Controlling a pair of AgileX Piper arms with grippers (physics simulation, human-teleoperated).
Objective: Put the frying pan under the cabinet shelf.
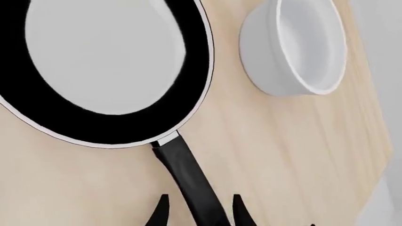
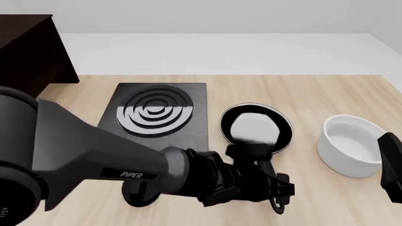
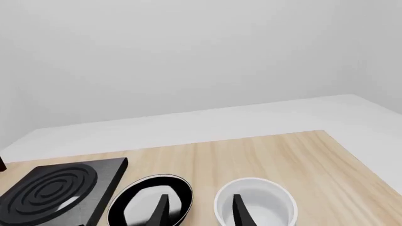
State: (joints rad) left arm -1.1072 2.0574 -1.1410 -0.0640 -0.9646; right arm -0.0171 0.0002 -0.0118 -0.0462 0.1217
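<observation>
pan [image 2: 256, 127] flat on table [image 2: 301, 94], between stove plate [image 2: 157, 113] and white pot [image 2: 349, 143] | left gripper [image 1: 199, 214] open, fingers astride pan's handle [image 1: 188, 179] | right gripper [image 3: 199, 212] open, raised | cabinet [image 2: 28, 52] far left, well apart

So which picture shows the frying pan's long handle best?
The left wrist view: the frying pan fills it, handle running down between the open left gripper fingers. In the front view the left arm hides the handle. The right wrist view shows only the pan's bowl, partly behind the right gripper.
</observation>
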